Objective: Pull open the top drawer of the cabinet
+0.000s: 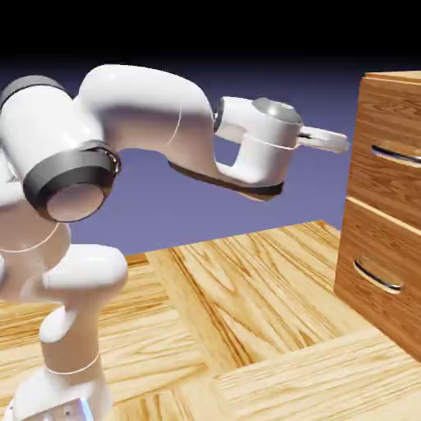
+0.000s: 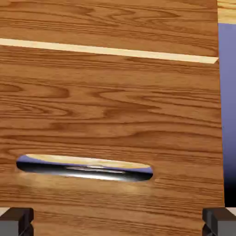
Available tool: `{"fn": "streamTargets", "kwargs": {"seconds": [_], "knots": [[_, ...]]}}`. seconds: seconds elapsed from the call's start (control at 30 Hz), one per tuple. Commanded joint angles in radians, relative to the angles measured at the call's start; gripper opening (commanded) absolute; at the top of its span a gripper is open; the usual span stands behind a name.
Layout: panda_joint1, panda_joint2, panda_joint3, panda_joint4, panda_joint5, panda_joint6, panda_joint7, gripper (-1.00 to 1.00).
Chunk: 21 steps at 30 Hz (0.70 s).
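Observation:
The cabinet stands at the exterior view's right, a brown wood-grain box with two stacked drawers. Its top drawer carries a curved silver handle. My gripper points at that drawer front at about handle height, a short gap away and touching nothing. The hand view is filled by the drawer front, with the silver handle left of the middle, above the gripper. Both grey fingertips sit far apart at the bottom corners. The gripper is open and empty.
The lower drawer with its own handle sits beneath. A pale seam crosses the wood in the hand view. Light plank floor spreads under the arm. Blue backdrop shows past the cabinet's side edge.

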Motion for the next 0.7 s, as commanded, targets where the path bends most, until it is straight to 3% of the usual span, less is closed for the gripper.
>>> {"fn": "streamTargets", "kwargs": {"seconds": [0.0, 0.53, 0.67], "knots": [[0.026, -0.001, -0.024, 0.014, -0.044, -0.005, -0.036, 0.0], [0.439, -0.01, -0.41, 0.239, -0.739, -0.077, -0.603, 0.0], [0.522, -0.032, -0.475, 0.306, -0.748, -0.066, -0.644, 0.0]]}}
